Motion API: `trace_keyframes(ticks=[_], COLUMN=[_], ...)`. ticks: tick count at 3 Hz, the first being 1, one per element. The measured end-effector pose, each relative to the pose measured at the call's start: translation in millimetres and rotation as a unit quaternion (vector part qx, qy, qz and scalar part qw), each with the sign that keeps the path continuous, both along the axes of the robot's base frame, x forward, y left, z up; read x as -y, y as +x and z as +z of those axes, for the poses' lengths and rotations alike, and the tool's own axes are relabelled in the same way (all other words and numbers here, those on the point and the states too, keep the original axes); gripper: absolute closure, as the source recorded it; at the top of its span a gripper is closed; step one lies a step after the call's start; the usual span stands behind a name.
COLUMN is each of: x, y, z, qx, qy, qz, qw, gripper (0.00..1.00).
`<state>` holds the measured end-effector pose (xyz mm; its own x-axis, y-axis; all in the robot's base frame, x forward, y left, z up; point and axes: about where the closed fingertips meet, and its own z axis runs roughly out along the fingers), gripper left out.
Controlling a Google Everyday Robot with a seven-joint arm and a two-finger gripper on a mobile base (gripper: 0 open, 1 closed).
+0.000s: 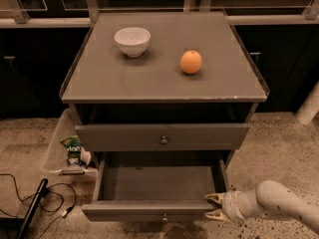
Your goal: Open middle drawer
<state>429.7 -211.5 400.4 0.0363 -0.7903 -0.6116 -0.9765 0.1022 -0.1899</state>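
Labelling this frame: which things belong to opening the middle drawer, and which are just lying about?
Job: middle drawer, pulled out; gripper at its front corner.
Lying about: bowl, orange on top; green packet, cable beside cabinet.

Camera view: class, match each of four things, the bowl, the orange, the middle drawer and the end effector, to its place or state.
Things:
1 bowl
2 orange
3 middle drawer
4 end effector

Descriptions:
A pulled out
B white, left on the cabinet top
C at the open drawer's front right corner
D right on the cabinet top

Pairs: 1-B; 2-D; 3-A; 4-C.
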Motion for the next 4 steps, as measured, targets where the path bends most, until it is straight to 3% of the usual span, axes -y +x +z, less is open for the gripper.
trace_keyframes(ticks=[1,2,3,4], x=[0.0,-0.9,-1.1,2.6], y=[0.0,-0.6,-3.6,-8.1], z=[0.0,-0.4,16.2,55.0], qx=[0.000,0.000,0.013,0.040], qy=[0.000,0.001,0.014,0.027], qz=[0.000,0.002,0.009,0.022], qw=[1.0000,1.0000,0.9998,0.9986], gripper=[0.12,0.00,0.00,0.00])
